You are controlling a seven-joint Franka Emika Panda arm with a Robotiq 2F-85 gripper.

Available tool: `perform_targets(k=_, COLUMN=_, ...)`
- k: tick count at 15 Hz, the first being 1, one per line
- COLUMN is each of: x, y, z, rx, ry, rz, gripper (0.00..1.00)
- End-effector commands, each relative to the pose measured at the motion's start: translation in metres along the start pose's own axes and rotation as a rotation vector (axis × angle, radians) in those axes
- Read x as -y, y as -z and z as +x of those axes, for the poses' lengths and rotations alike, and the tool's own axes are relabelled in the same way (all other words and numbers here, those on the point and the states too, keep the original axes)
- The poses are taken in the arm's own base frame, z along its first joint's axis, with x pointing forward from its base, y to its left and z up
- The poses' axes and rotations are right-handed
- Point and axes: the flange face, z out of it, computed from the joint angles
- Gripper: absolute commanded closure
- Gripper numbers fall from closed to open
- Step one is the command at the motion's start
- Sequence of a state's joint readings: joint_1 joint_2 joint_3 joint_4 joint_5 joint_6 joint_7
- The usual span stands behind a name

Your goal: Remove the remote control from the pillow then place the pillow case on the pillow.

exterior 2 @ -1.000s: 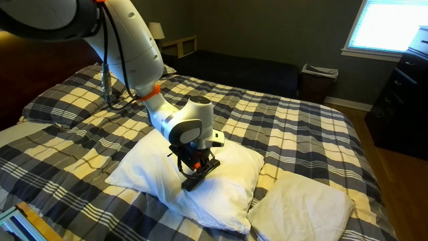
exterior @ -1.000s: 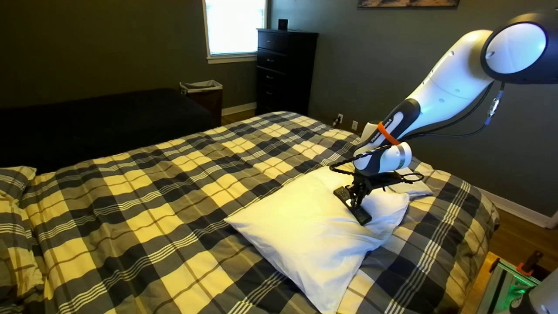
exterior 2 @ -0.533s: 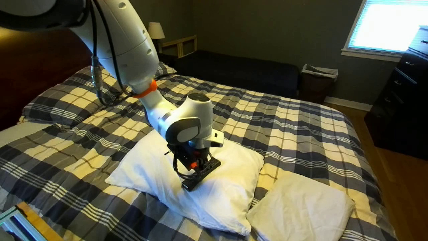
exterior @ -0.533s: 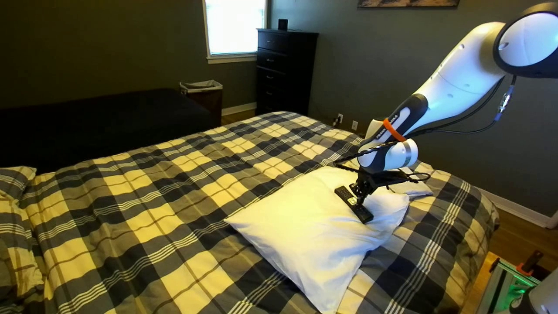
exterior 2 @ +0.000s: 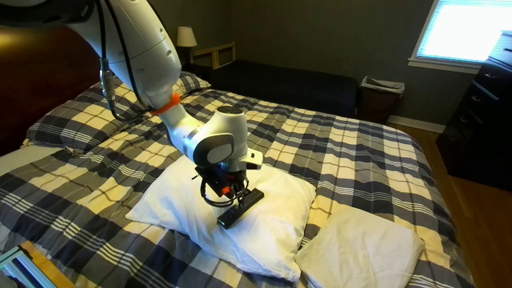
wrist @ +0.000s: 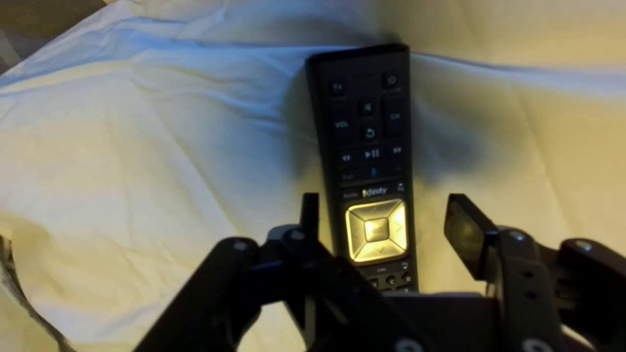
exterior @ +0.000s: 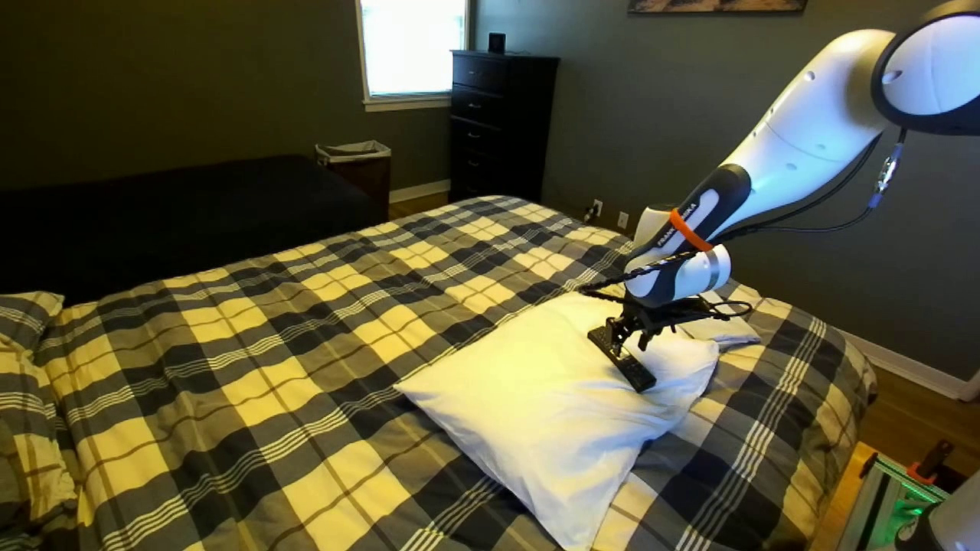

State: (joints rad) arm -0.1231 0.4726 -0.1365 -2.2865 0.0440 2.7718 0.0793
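Observation:
The remote control (exterior: 640,376) is a slim black bar lying on the white pillow (exterior: 521,390). In the wrist view the remote control (wrist: 376,161) runs lengthwise between my fingers, its lower end hidden by the gripper. My gripper (wrist: 386,225) is open, with a finger on each side of the remote and gaps to both. In both exterior views the gripper (exterior: 632,340) is just above the remote's middle. The pillow also shows in an exterior view (exterior 2: 284,224). The pillow case (exterior 2: 360,248) is a flat folded off-white cloth beside the pillow, partly hidden behind the arm in an exterior view (exterior: 727,329).
The pillow lies on a bed with a plaid cover (exterior: 291,352). Plaid pillows (exterior 2: 84,116) lie near the headboard. A wood and metal stand (exterior 2: 36,264) is at the near bed edge. A dark dresser (exterior: 501,122) and a laundry bin (exterior: 356,164) stand beyond.
My gripper has shifted and risen slightly over the remote, and more of the remote shows in an exterior view. The remote, pillow and pillow case have hardly moved.

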Motion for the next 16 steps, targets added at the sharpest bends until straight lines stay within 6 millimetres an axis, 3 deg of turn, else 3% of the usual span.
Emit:
perform_targets(k=1, x=0.010, y=-0.014, z=0.003, rx=-0.004, ry=-0.006, rz=-0.053, gripper=0.01)
perform_targets(k=4, x=0.016, y=-0.025, z=0.005, rx=0.007, ry=-0.001, rz=-0.080, gripper=0.00)
perform_targets(k=11, x=0.004, y=-0.045, z=0.006, rx=0.018, ry=-0.038, rz=-0.112, gripper=0.00)
perform_targets(k=12, x=0.003, y=-0.046, z=0.007, rx=0.018, ry=-0.042, rz=-0.110, gripper=0.25)
perform_targets(k=13, x=0.003, y=-0.047, z=0.008, rx=0.020, ry=-0.040, rz=-0.106, gripper=0.26)
perform_targets(k=16, x=0.003, y=-0.047, z=0.011, rx=0.019, ry=-0.041, rz=-0.107, gripper=0.52)
